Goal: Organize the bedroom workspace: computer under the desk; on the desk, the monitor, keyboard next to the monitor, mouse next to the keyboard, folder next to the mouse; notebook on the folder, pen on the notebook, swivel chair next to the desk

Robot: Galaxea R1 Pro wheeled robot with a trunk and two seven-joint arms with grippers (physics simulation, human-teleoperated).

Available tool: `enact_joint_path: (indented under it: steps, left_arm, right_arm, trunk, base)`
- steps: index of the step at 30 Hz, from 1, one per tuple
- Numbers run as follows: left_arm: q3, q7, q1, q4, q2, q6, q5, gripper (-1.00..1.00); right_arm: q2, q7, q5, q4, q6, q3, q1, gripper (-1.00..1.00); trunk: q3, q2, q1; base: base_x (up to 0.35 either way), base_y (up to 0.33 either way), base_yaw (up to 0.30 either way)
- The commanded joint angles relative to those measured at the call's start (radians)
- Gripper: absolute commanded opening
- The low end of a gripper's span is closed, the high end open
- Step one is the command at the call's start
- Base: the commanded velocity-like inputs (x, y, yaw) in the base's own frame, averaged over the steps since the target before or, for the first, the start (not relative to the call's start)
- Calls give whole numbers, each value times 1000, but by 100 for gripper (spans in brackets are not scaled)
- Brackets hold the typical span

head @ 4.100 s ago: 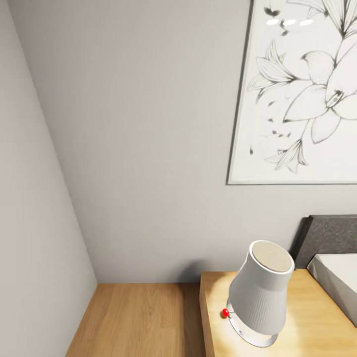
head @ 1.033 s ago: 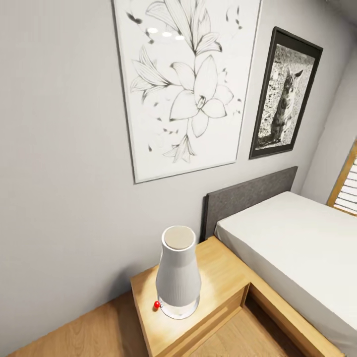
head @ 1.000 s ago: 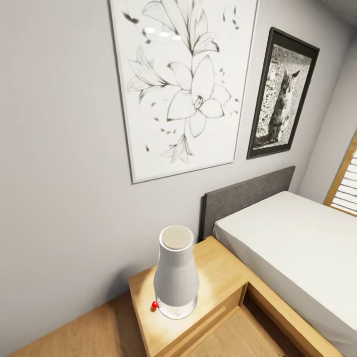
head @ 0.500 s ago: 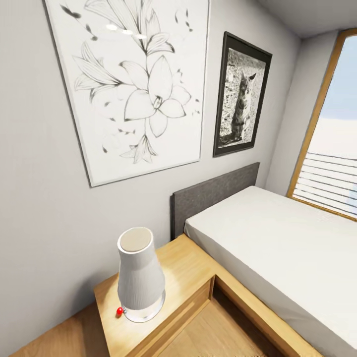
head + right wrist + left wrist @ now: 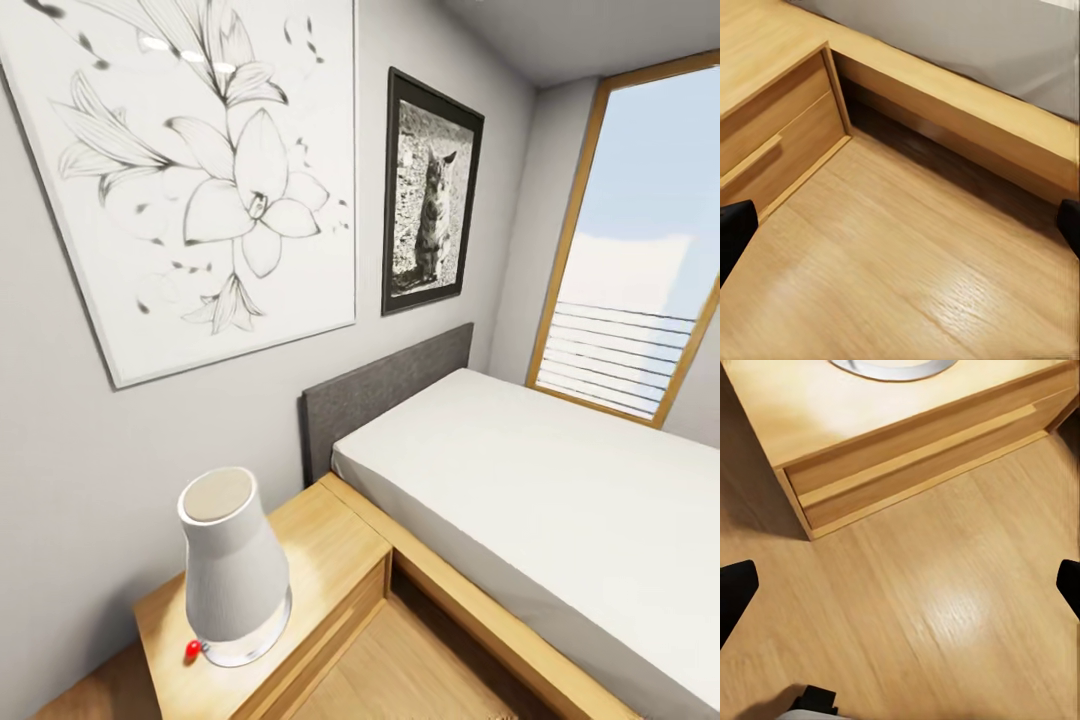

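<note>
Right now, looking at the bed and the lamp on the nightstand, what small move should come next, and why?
Probably keep turning the base. The head view shows a bed, a lamp on a nightstand and a window, with no desk or chair to work on here.

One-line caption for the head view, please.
White lamp on wooden nightstand beside a bed, under flower and cat pictures.

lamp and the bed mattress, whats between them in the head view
In the head view, between the white lamp and the mattress lie bare nightstand top and the bed's wooden frame rail; nothing else sits there.
</note>
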State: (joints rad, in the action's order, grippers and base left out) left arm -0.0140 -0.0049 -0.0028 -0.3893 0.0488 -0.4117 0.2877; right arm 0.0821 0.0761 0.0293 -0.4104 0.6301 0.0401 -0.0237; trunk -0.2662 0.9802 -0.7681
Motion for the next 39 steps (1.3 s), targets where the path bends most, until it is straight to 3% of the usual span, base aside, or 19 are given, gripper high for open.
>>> enact_joint_path:
  steps: [1,39]
  left_arm:
    - [-1,-1,0,0,0,-2,2,100]
    - [2,-3,0,49,-1,-2,1,100]
  right_arm:
    - [1,-3,3,1,3,3,-1,100]
    - [-3,-2,5,2,1,3,-2,100]
  trunk:
    - [-1,1,0]
    - [-3,1,0]
  base:
    - [0,-4,-263]
    - [0,0,-262]
